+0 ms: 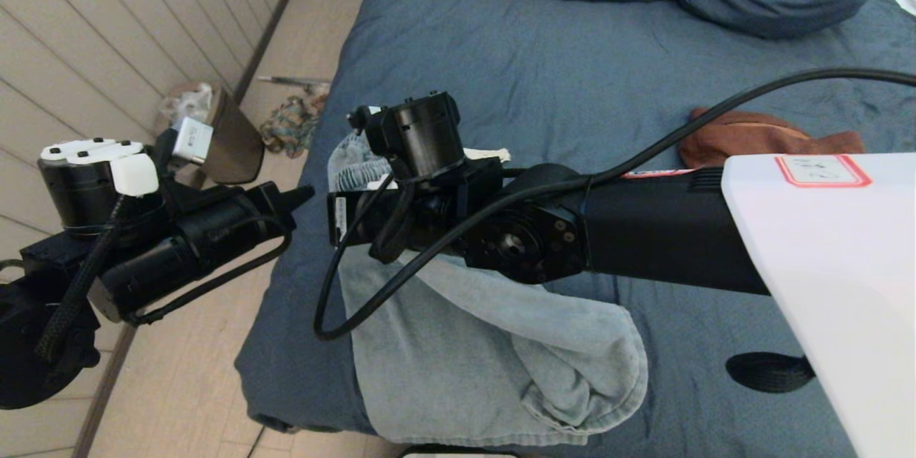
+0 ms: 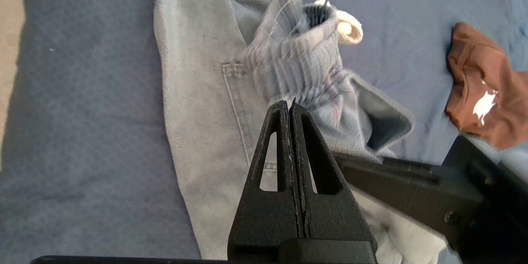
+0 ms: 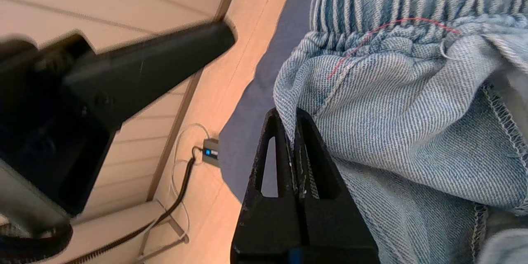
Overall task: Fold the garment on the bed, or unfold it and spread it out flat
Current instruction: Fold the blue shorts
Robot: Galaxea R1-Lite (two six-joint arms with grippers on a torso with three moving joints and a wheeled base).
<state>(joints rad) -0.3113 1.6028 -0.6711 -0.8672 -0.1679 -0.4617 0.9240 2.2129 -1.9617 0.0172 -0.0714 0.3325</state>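
My right gripper pinches the jeans at the waistband edge — left gripper closed, empty — so I should lift slowly, keeping the denim taut.

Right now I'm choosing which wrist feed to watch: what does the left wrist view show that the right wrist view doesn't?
Only left wrist: the brown cloth.
Only right wrist: the wall, a cable and a red thread on the waistband.
Both: the jeans, the bed, and both grippers. The left gripper is shut and empty, and the right gripper is shut on the jeans' edge.
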